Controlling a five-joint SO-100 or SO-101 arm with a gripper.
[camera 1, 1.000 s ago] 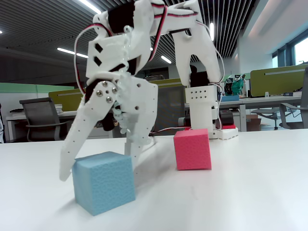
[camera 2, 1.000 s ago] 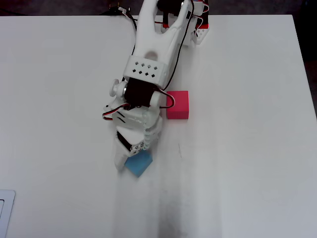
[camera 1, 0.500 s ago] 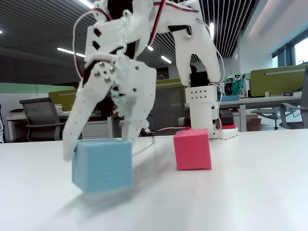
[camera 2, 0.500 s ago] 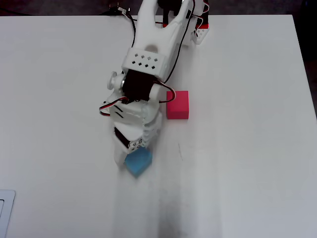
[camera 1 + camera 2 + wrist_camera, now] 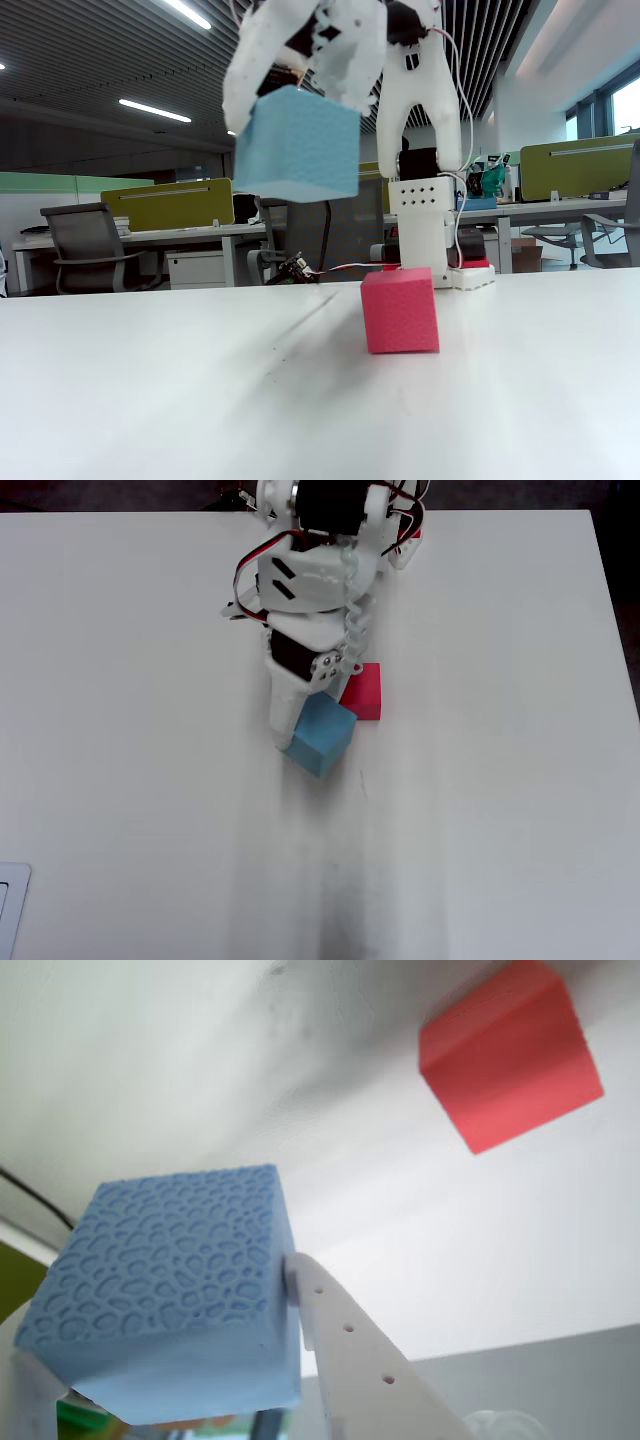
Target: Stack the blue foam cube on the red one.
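High above the white surface (image 5: 150,400), toward ten o'clock in the fixed view, the blue foam cube (image 5: 297,145) hangs well clear of the tabletop, pinched between the robot's fingers (image 5: 345,60); one white finger runs down its left side and the other presses its right. The wrist view shows it close up: the blue foam cube (image 5: 170,1295) fills the seven o'clock corner, with a perforated white finger (image 5: 350,1350) flat against its right face. Moving right, the red one (image 5: 399,310) sits on the surface at about five o'clock from the raised cube in the fixed view, nothing on top of it. In the wrist view the red one (image 5: 508,1052) lies far off at one o'clock.

From overhead, the blue foam cube (image 5: 321,736) floats just at seven o'clock of the red one (image 5: 365,690), which is partly hidden by the arm (image 5: 315,570).

I'd say this is the carry step: lifted, not yet aligned. The next move looks to call for a short shift toward one o'clock in the overhead view until the blue cube is squarely over the red, then a straight, slow descent before the fingers let go, since foam set off-centre could tip.
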